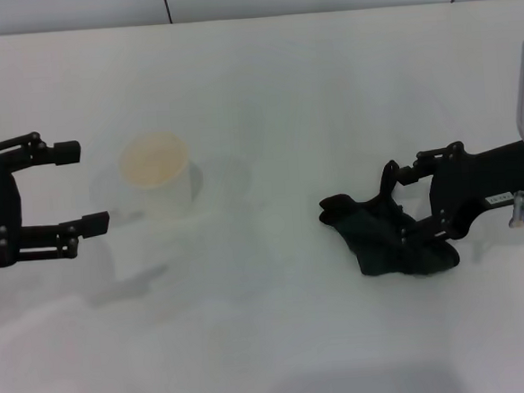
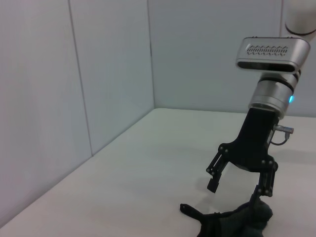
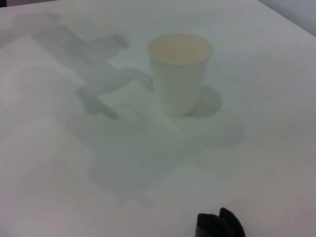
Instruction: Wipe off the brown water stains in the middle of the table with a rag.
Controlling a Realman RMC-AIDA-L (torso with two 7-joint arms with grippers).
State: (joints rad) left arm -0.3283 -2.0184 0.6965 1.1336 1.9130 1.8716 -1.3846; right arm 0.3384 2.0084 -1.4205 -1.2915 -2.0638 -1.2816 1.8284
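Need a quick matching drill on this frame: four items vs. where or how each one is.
Items:
1. dark green-black cloth rag
2. white paper cup
3. left gripper
4. right gripper

States:
A. upright on the white table, left of centre
B. open, holding nothing, at the table's left edge
C. crumpled on the table, right of centre
D. down at the rag, fingers spread

Pairs: 1-C, 2-A, 3-B, 4-D

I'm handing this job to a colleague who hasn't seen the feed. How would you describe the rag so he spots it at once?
On the white table, look on the robot's right side, under the right gripper. The rag is the crumpled dark cloth lying there, the only soft thing; the pale cup stands far off near the left gripper.
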